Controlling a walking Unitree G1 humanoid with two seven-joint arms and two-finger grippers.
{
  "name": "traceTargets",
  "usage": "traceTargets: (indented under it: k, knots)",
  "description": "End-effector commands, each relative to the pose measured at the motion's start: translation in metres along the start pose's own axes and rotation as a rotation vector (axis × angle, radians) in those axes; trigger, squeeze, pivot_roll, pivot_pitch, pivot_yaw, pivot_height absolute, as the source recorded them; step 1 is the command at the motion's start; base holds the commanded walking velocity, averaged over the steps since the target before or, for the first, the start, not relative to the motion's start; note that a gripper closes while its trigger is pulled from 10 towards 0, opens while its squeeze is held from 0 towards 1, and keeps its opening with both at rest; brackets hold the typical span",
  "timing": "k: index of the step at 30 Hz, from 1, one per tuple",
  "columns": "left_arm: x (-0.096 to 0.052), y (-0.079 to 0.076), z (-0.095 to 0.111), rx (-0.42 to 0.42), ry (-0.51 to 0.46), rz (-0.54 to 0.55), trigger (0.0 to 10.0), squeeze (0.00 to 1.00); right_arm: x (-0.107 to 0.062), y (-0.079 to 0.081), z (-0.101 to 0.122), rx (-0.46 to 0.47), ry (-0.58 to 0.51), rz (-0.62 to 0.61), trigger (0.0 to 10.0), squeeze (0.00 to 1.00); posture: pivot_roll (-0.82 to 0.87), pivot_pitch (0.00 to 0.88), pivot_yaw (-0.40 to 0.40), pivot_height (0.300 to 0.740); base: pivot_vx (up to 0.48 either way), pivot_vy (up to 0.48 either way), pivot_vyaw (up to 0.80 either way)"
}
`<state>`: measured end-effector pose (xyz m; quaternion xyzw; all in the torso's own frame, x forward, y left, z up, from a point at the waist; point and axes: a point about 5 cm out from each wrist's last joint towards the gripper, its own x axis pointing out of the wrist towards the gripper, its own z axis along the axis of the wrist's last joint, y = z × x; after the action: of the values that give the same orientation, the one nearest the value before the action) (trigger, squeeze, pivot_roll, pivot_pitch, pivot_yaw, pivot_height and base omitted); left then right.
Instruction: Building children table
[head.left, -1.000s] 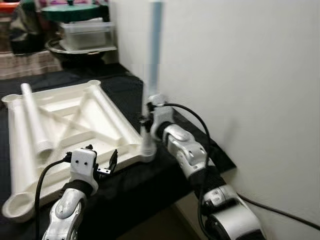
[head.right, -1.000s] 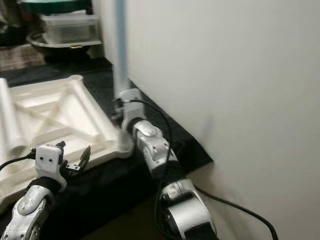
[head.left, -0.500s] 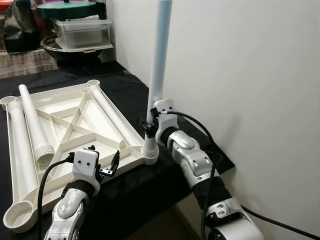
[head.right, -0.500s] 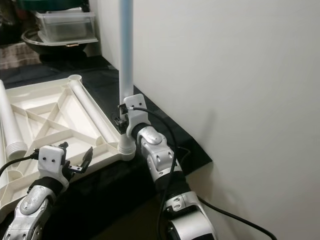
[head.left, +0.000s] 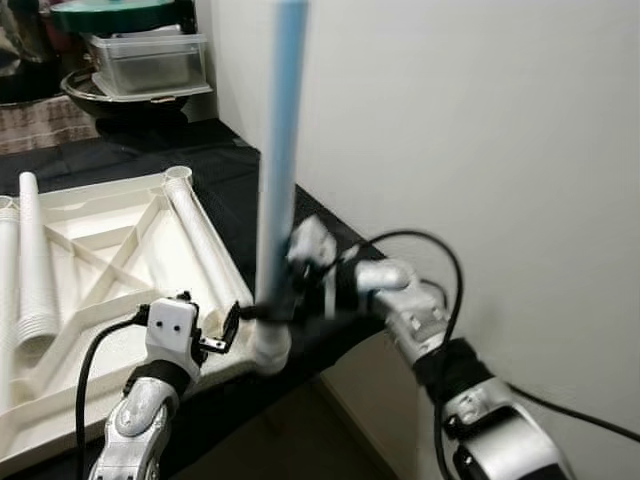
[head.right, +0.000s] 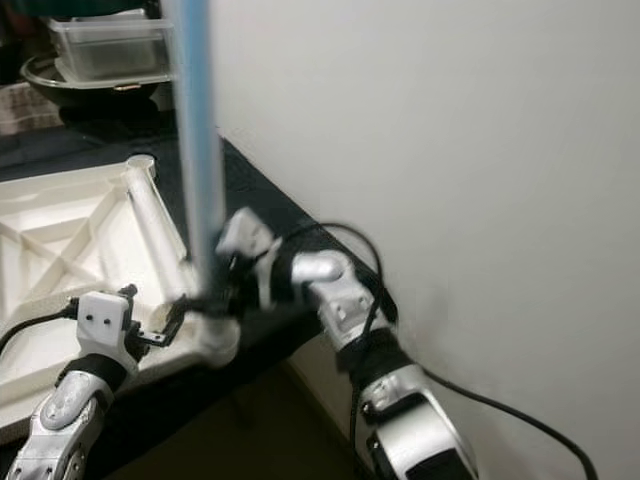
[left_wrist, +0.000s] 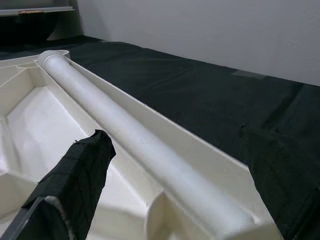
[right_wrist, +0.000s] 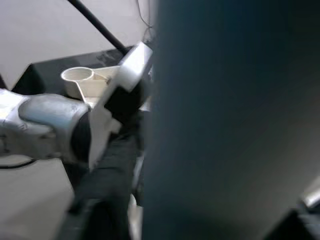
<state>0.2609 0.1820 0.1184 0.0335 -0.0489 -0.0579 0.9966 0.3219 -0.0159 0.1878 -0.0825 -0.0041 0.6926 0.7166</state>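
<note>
the tabletop (head.left: 110, 250) lay upside down on a black cloth (head.left: 240, 165), ribs showing, with a white leg (head.left: 195, 225) already lying along its right edge and two more loose legs (head.left: 35, 265) resting on its left part. the right gripper (head.left: 275, 312) was clamped low on the upright leg (head.left: 278, 170), a pale blue-white tube standing in the near right corner socket (head.left: 270, 350) and leaning a bit toward the wall (head.left: 450, 130). that arm was blurred. the left gripper (head.left: 215, 335) hovered just beside the same corner, over the tabletop's near rim, fingers (left_wrist: 75, 175) spread apart and holding nothing. at the far end sat a clear tub (head.left: 150, 62) on a dark bowl (head.left: 100, 95).
</note>
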Motion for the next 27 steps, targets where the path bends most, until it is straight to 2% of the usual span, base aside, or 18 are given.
traceTargets:
  k: [1, 3, 4, 5, 6, 8, 9, 10, 11, 13, 16, 18, 19, 20, 24, 25, 26, 27]
  knots:
    - [-0.002, 0.000, 0.000, 0.004, 0.001, 0.000, 10.0, 0.00, 0.006, 0.000, -0.002, 0.005, 0.027, -0.002, 0.0, 0.00, 0.11, 0.000, -0.119, 0.740, 0.000, 0.000, 0.00]
    - [-0.002, 0.000, 0.000, 0.004, 0.001, 0.001, 10.0, 0.00, 0.008, -0.004, -0.004, 0.012, 0.031, -0.047, 0.0, 0.00, 0.11, 0.000, -0.117, 0.740, 0.000, 0.000, 0.00]
    - [-0.002, 0.000, 0.000, 0.005, 0.002, 0.002, 10.0, 0.00, 0.009, -0.017, -0.009, 0.043, 0.056, -0.198, 0.0, 0.00, 0.11, 0.000, -0.117, 0.740, 0.000, 0.000, 0.00]
    - [-0.002, 0.000, 0.000, 0.005, 0.002, 0.002, 10.0, 0.00, 0.009, -0.017, -0.009, 0.043, 0.056, -0.198, 0.0, 0.00, 0.11, 0.000, -0.117, 0.740, 0.000, 0.000, 0.00]
    - [-0.003, 0.000, 0.000, 0.005, 0.002, 0.002, 10.0, 0.00, 0.008, -0.025, -0.013, 0.063, 0.076, -0.300, 0.0, 0.00, 0.11, 0.000, -0.117, 0.740, 0.000, 0.000, 0.00]
    - [-0.004, 0.001, -0.001, 0.005, 0.004, 0.003, 10.0, 0.00, -0.008, -0.048, -0.020, 0.151, 0.112, -0.677, 0.0, 0.00, 0.10, 0.000, -0.113, 0.740, 0.000, 0.000, 0.00]
    - [-0.004, 0.001, -0.001, 0.005, 0.004, 0.003, 10.0, 0.00, -0.008, -0.048, -0.020, 0.151, 0.112, -0.677, 0.0, 0.00, 0.10, 0.000, -0.113, 0.740, 0.000, 0.000, 0.00]
    - [-0.004, 0.001, -0.001, 0.005, 0.005, 0.003, 10.0, 0.00, -0.015, -0.054, -0.022, 0.177, 0.123, -0.798, 0.0, 0.00, 0.10, 0.000, -0.113, 0.740, 0.000, 0.000, 0.00]
    - [-0.004, 0.001, -0.001, 0.005, 0.005, 0.003, 10.0, 0.00, -0.015, -0.054, -0.022, 0.177, 0.123, -0.798, 0.0, 0.00, 0.10, 0.000, -0.113, 0.740, 0.000, 0.000, 0.00]
    - [-0.004, 0.000, -0.001, 0.003, 0.007, 0.002, 10.0, 0.00, -0.028, -0.058, -0.022, 0.178, 0.127, -0.983, 0.0, 0.00, 0.10, 0.000, -0.112, 0.740, 0.000, 0.000, 0.00]
    - [-0.004, 0.000, -0.001, 0.003, 0.008, 0.000, 10.0, 0.00, -0.026, -0.053, -0.018, 0.144, 0.112, -1.004, 0.0, 0.00, 0.09, 0.000, -0.106, 0.740, 0.000, 0.000, 0.00]
    - [-0.004, -0.001, -0.002, 0.002, 0.009, -0.002, 10.0, 0.00, -0.017, -0.043, -0.013, 0.107, 0.097, -0.969, 0.0, 0.00, 0.09, 0.000, -0.099, 0.740, 0.000, 0.000, 0.00]
    - [-0.004, -0.001, -0.002, 0.001, 0.010, -0.006, 10.0, 0.00, -0.004, -0.030, -0.005, 0.094, 0.052, -0.900, 10.0, 0.00, 0.09, 0.000, -0.095, 0.740, 0.000, 0.000, 0.00]
    - [-0.003, -0.001, -0.002, 0.002, 0.011, -0.009, 10.0, 0.00, 0.004, -0.020, 0.006, 0.093, -0.029, -0.827, 10.0, 1.00, 0.09, 0.000, -0.095, 0.740, 0.000, 0.000, 0.00]
    - [-0.002, 0.000, -0.001, 0.004, 0.011, -0.011, 10.0, 0.00, 0.010, -0.015, 0.020, 0.103, -0.122, -0.724, 10.0, 1.00, 0.09, 0.000, -0.097, 0.740, 0.000, 0.000, 0.00]
    - [-0.002, 0.000, -0.001, 0.005, 0.009, -0.011, 10.0, 0.00, 0.011, -0.016, 0.031, 0.069, -0.152, -0.634, 10.0, 0.25, 0.09, 0.000, -0.098, 0.740, 0.000, 0.000, 0.00]
    - [-0.002, 0.001, -0.001, 0.005, 0.008, -0.009, 10.0, 0.00, 0.010, -0.014, 0.043, 0.017, -0.184, -0.517, 10.0, 0.00, 0.09, 0.000, -0.102, 0.740, 0.000, 0.000, 0.00]
    - [-0.002, 0.001, -0.001, 0.005, 0.007, -0.008, 10.0, 0.00, 0.007, -0.009, 0.052, -0.040, -0.203, -0.399, 10.0, 0.00, 0.09, 0.000, -0.102, 0.740, 0.000, 0.000, 0.00]
